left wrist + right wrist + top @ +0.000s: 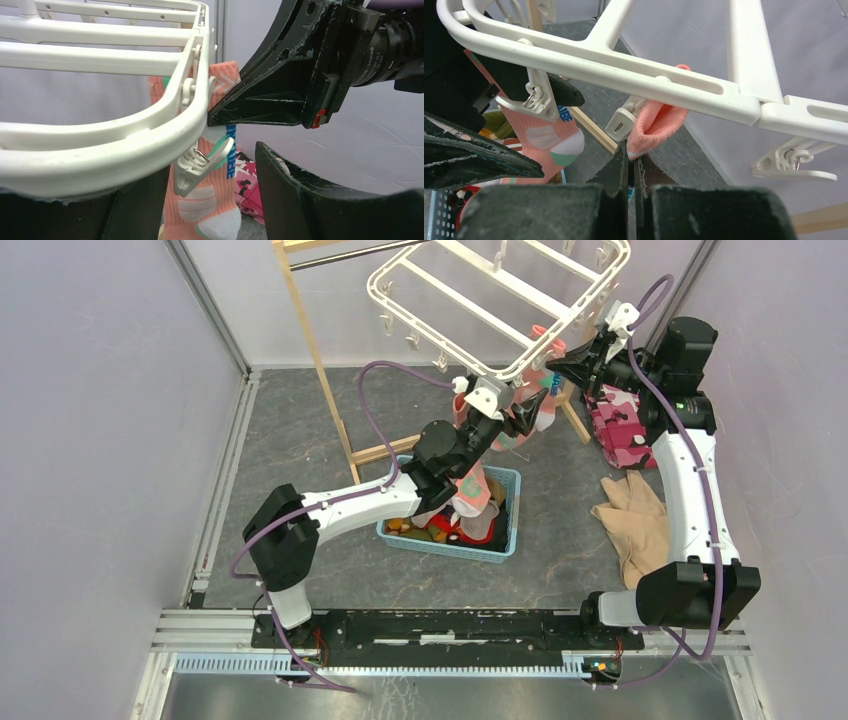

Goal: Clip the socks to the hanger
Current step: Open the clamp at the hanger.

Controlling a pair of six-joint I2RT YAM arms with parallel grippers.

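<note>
Left end effector (210, 167) gapes empty beside the hanger (100, 145); right end effector (630, 150) pinches a salmon sock (656, 125).

Bright, even light; wrist-cam foregrnd blurry.

White plastic rectangular hanger (100, 155): plain white.
Clipped salmon-pink sock (220, 195): teal and white patches, blue lettering.
Second salmon-pink sock (659, 122): teal and white patches.
Perforated plastic basket (450, 545): light blue.
Crumpled cloth (625, 435), far right: pink camouflage.

2 salmon socks (549, 135) under white hanger (624, 75) rim.
</note>
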